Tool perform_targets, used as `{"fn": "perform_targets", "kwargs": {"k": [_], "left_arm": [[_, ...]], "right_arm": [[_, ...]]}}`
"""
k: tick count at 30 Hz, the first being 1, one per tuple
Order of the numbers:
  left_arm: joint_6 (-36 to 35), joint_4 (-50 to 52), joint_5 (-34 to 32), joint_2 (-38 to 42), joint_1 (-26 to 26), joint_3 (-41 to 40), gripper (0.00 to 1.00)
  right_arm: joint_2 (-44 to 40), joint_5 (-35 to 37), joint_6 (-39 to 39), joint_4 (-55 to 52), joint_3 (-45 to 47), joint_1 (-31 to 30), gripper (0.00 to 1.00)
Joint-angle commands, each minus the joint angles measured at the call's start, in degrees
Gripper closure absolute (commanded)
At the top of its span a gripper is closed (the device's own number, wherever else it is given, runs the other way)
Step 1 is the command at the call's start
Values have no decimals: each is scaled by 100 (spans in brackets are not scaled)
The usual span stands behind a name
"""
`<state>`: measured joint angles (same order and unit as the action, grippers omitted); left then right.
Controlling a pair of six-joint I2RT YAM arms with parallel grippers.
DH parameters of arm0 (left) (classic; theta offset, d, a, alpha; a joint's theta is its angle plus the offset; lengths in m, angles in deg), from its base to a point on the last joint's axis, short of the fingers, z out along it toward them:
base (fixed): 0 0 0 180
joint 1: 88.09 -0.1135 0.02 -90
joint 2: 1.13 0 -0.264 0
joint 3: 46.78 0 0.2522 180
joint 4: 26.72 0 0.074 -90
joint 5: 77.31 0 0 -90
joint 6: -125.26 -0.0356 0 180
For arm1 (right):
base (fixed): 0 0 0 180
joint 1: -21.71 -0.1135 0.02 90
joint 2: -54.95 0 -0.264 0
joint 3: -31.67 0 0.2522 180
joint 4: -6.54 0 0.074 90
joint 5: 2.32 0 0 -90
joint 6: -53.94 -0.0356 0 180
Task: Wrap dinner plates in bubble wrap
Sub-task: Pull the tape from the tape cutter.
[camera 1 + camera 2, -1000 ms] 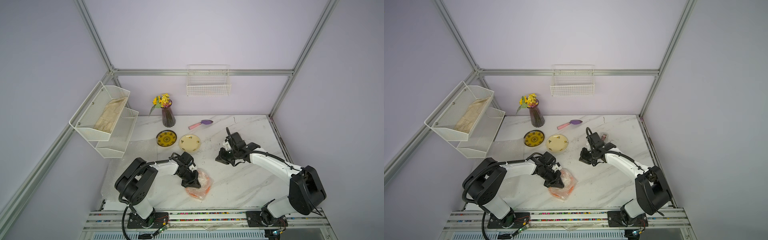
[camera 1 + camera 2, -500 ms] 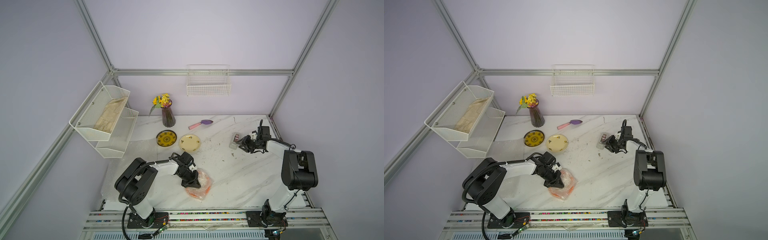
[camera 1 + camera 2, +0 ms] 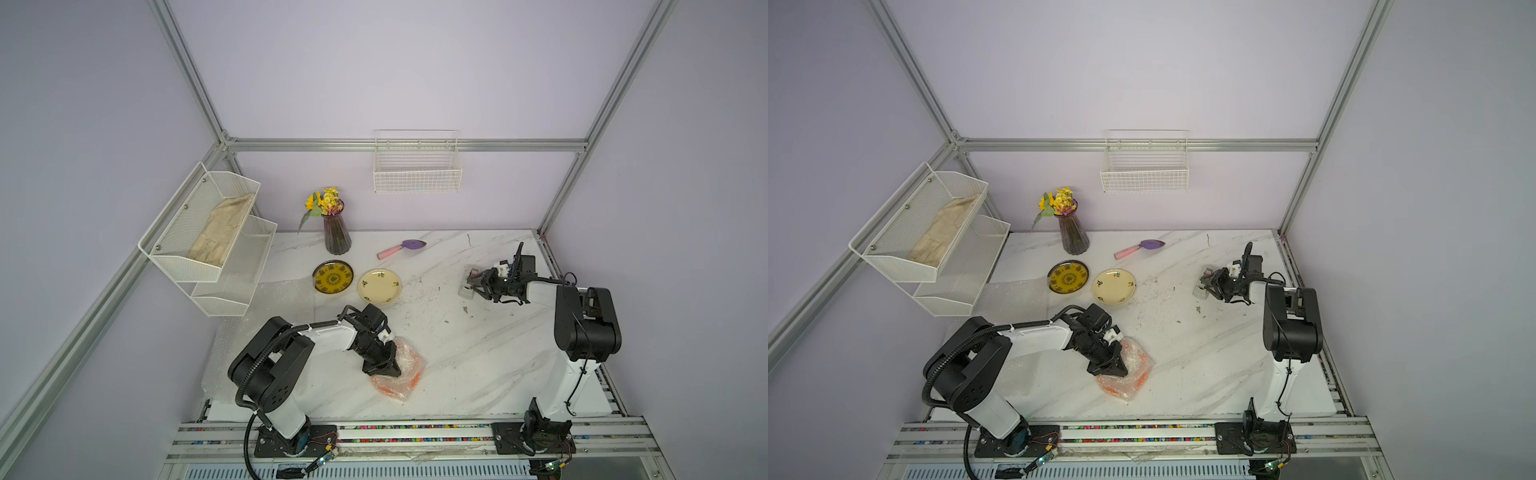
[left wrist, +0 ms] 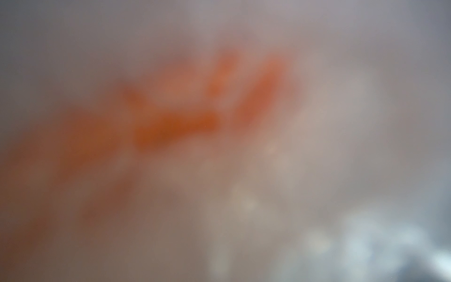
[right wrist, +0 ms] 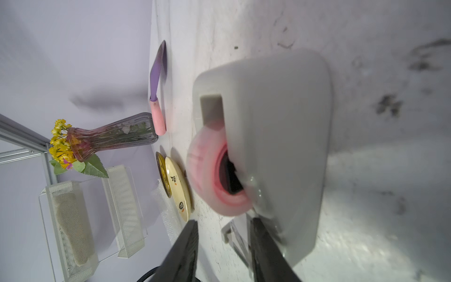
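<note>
The orange plate, bundled in bubble wrap [image 3: 409,368] [image 3: 1139,368], lies near the table's front. My left gripper [image 3: 382,365] [image 3: 1109,366] is shut and rests on the bundle's left side. The left wrist view shows only an orange and whitish blur. The yellow patterned plate [image 3: 333,277] [image 3: 1068,279] and the cream plate [image 3: 379,286] [image 3: 1113,286] lie bare at mid-table. Another bubble wrap sheet [image 3: 282,299] lies flat at the left. My right gripper [image 3: 478,284] [image 5: 223,223] is open at the grey tape dispenser [image 3: 466,289] [image 5: 280,134], with the tape's free end between its fingers.
A vase of yellow flowers [image 3: 336,237] and a pink-handled purple trowel [image 3: 401,248] stand at the back. A white wire rack [image 3: 232,286] holding a beige cloth hangs at the left. A wire basket [image 3: 417,166] hangs on the back wall. Dark specks dot the marble table [image 3: 478,353].
My right arm has swung from mid-table to the tape dispenser at the far right, and its jaws have opened. The left arm has stayed on the wrapped bundle.
</note>
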<state>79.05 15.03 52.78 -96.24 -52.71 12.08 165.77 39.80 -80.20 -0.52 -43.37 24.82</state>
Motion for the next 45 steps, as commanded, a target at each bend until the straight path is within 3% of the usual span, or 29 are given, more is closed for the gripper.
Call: {"fn": "perform_targets", "kwargs": {"k": [1,6,12,18,26,37,45], "left_arm": [[-64,506,-696,10,22,-323,90],[-59,506,-701,18,22,-340,90],[-44,506,-705,45,22,-361,90],[-37,506,-699,63,22,-362,90],[-39,504,-687,54,22,-328,90],[-37,552,-687,102,22,-287,90],[-46,575,-677,142,30,-328,90]], "right_arm": [[258,103,-223,294,135,-11,63],[461,34,-641,931,318,-13,72],[376,93,-692,956,331,-4,82],[127,184,-810,973,279,-8,100],[-851,58,-1340,733,439,-30,100],[-2971,-55,-2005,275,2188,-500,100],[-3334,-16,-2346,639,2920,-1083,100]]}}
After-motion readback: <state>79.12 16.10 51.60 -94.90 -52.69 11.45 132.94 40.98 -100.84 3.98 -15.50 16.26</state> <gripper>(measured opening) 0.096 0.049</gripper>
